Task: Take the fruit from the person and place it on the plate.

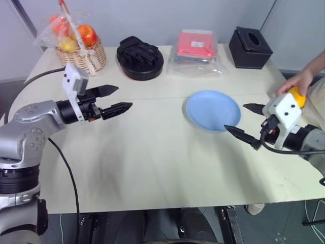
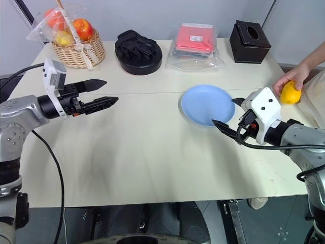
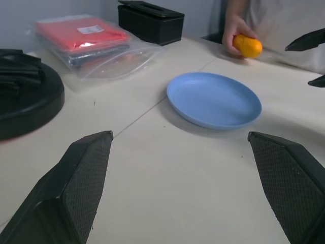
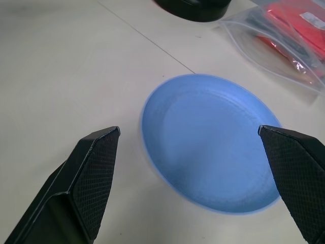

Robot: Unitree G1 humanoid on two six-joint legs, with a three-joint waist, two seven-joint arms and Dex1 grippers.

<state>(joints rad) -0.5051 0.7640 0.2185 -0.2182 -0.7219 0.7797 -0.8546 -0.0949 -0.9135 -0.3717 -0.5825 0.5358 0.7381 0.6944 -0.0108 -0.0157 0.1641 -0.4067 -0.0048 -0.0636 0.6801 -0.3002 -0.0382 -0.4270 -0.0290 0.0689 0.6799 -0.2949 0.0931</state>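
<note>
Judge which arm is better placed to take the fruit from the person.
Right, probably. The right gripper hangs open beside the plate, near the person's hand holding the fruit; the left gripper is across the table.

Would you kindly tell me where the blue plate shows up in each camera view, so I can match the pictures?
Left eye view: plate right of centre, before the right gripper.
Right eye view: plate right of centre.
Left wrist view: plate right of centre, beyond the open left fingers.
Right wrist view: plate centred, between the open right fingers.
Shared landmark: the red bagged packet, beyond the plate.
</note>
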